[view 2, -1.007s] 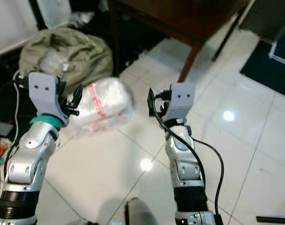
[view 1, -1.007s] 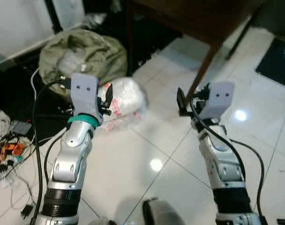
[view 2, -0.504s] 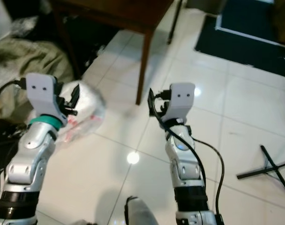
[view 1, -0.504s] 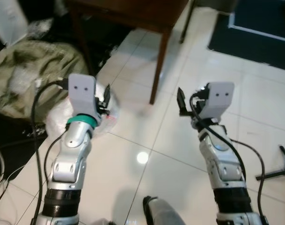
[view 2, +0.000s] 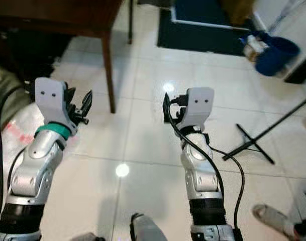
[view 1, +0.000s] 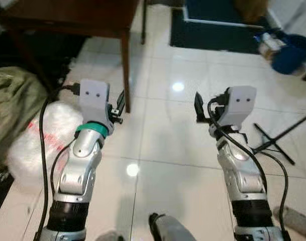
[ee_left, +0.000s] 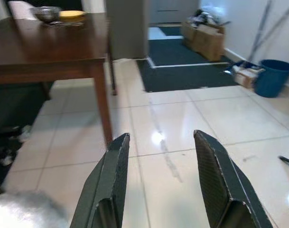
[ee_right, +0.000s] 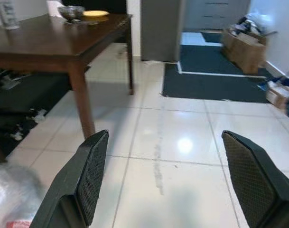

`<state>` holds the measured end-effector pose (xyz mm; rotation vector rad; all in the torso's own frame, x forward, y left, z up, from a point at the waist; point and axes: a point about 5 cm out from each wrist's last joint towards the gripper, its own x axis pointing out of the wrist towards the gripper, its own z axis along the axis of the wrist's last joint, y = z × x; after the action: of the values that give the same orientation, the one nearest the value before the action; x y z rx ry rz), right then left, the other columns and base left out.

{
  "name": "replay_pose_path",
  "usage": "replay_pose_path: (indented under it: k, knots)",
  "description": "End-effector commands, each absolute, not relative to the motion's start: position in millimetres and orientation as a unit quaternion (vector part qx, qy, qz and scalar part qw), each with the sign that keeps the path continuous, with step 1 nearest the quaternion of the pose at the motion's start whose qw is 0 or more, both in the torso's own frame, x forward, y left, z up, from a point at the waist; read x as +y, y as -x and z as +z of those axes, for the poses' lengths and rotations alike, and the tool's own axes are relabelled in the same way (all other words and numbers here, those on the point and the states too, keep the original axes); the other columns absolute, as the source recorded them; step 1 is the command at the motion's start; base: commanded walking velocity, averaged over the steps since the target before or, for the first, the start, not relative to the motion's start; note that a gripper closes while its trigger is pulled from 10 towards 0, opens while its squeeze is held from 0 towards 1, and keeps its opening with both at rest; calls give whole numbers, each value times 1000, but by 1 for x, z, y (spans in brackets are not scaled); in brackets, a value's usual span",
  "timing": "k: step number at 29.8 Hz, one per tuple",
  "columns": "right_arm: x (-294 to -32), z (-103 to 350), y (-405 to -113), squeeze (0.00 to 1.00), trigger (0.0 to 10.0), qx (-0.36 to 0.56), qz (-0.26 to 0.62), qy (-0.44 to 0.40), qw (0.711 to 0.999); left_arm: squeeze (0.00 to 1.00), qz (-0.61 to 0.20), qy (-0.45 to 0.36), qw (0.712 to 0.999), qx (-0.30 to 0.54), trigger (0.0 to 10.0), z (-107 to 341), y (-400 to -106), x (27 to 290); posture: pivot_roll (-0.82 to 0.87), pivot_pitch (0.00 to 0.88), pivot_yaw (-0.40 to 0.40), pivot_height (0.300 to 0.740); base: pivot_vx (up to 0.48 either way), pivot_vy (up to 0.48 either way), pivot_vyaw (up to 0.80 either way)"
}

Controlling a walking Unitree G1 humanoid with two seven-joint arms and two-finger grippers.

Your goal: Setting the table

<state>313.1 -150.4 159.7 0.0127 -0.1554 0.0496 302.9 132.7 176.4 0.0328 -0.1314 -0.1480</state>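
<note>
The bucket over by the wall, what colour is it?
The bucket is blue, clearest in the left wrist view.

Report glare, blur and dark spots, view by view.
Left eye view: lamp glare on the white floor tiles, blue bin smeared. Right eye view: dark under the wooden table. Left wrist view: soft overall, floor glare. Right wrist view: sharper, with one bright floor reflection.

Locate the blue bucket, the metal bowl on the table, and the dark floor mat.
blue bucket [ee_left: 274, 77], left wrist view, its side wall.
metal bowl [ee_right: 71, 11], right wrist view, its rim.
dark floor mat [ee_right: 215, 86], right wrist view, its bare middle.
</note>
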Motion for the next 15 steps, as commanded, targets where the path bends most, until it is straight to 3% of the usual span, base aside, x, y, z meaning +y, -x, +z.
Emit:
replay_pose_path:
  k: [1, 10, 15]
  knots:
    - [-152, 156, -312, 0, 10000, -71, 22, -5, 997, 0, -76, -17, 995, -59, 10000, 173, -302, 132, -79, 36, 40, 740, 0, 0, -800]
    - [-151, 151, -312, 0, 10000, -63, 29, -1, 998, 0, -62, -43, 997, -30, 10000, 156, -300, 135, -80, 32, 39, 740, 0, 0, -800]
    - [-146, 123, -307, 0, 10000, -20, 60, 24, 998, 0, -43, -100, 992, 59, 10000, 103, -291, 150, -79, 26, 34, 740, 0, 0, -789]
